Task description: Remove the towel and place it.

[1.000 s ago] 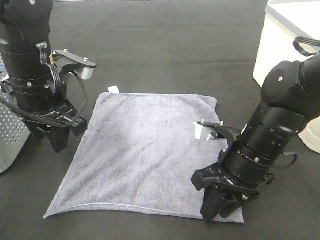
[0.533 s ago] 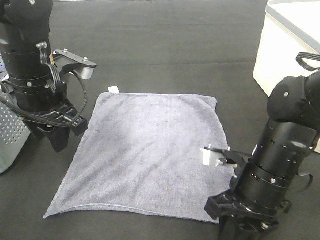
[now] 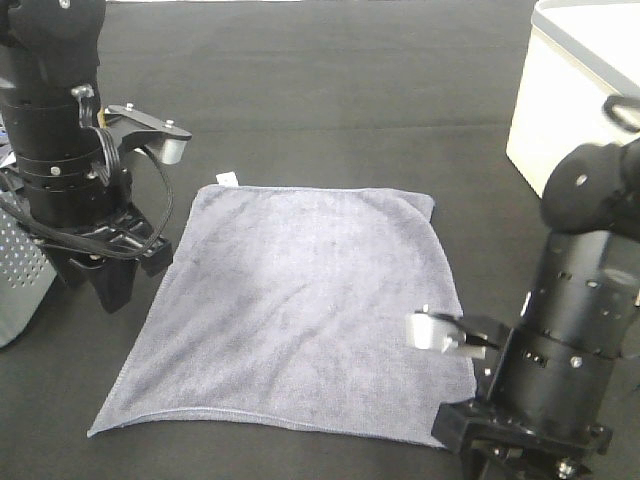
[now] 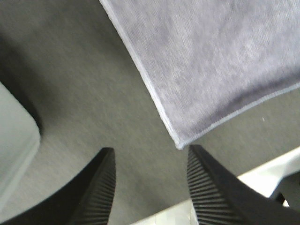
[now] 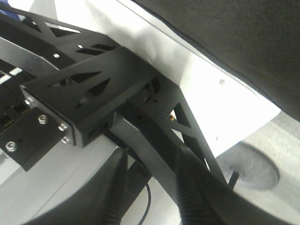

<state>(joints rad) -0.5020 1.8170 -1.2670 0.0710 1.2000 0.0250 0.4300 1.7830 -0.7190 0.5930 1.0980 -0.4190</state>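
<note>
On black table (image 3: 330, 90) towel (image 3: 300, 310) flat; left end effector (image 4: 149, 180) spread, empty; right end effector (image 5: 150, 183) parted

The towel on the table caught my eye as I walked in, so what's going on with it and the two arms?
The grey-blue towel lies spread flat on the dark table, held by neither arm. The left pincer hangs open beside the towel's left edge, near a corner. The right arm has pulled back toward the table's front edge; its pincer holds nothing and looks out past the edge. A white bin stands at the far right.
</note>
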